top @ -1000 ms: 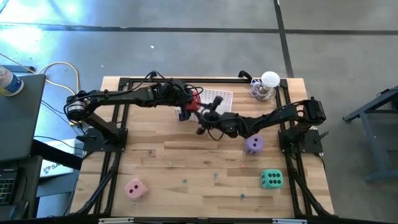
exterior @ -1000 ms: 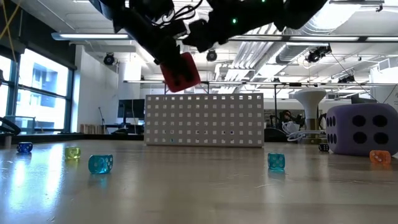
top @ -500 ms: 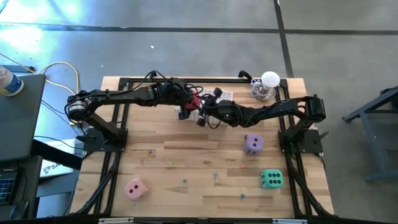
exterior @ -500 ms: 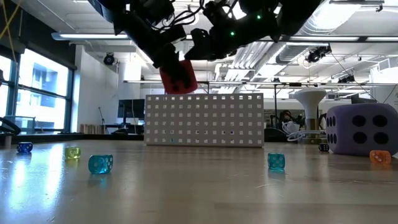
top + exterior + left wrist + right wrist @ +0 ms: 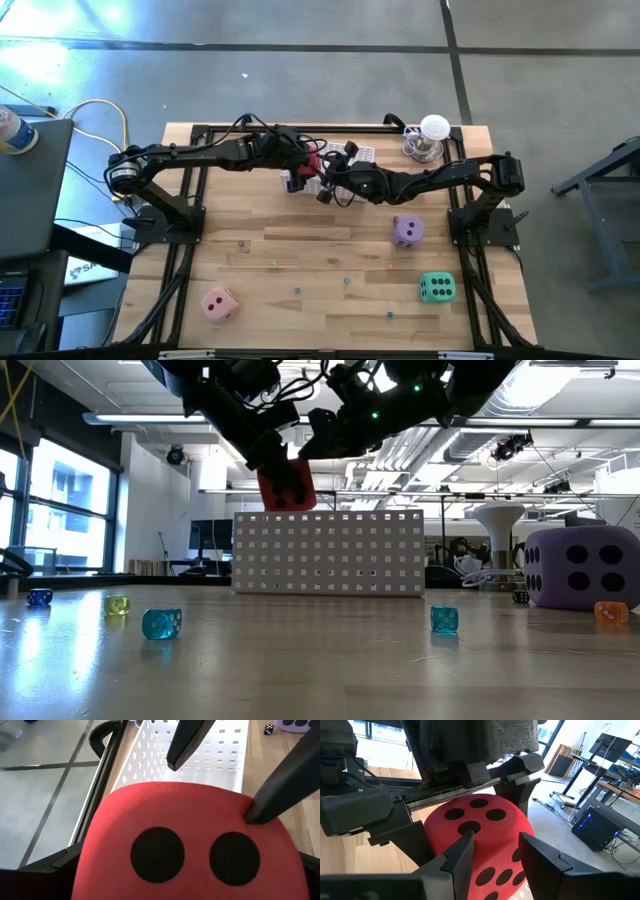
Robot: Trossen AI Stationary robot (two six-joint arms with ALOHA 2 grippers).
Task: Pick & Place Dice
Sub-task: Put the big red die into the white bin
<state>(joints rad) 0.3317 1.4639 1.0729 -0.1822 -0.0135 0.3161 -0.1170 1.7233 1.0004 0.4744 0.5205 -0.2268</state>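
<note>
High view first: our wooden table [image 5: 300, 250] fills the middle of the frame, and both our arms reach toward its middle at the far edge, meeting at about 12 o'clock. Under them lies the white perforated basket [image 5: 362, 155], mostly hidden by the arms from above; in the low view it stands well back on the table.

Our left gripper [image 5: 312, 168] is clamped on the red die [image 5: 286, 485], holding it in the air above the basket's near wall as the low view shows it. Our right gripper [image 5: 492, 847] has its fingers apart, tips pressed against the die's far side, and it does not hold the die alone.

Next in size, the purple die [image 5: 407, 232] sits at about 3 o'clock, the green die [image 5: 436, 288] at about 4 o'clock, and the pink die [image 5: 218, 303] at about 7 o'clock, each resting on the table and well apart from the others.

Smallest are the little clear dice, two teal [image 5: 161, 623], one yellow [image 5: 117, 605], one blue [image 5: 39, 597], scattered near the front.

We judge the task barely begun: one die is lifted but not yet dropped, whether a handover or a release over the basket comes next we cannot tell, and three dice are untouched.
</note>
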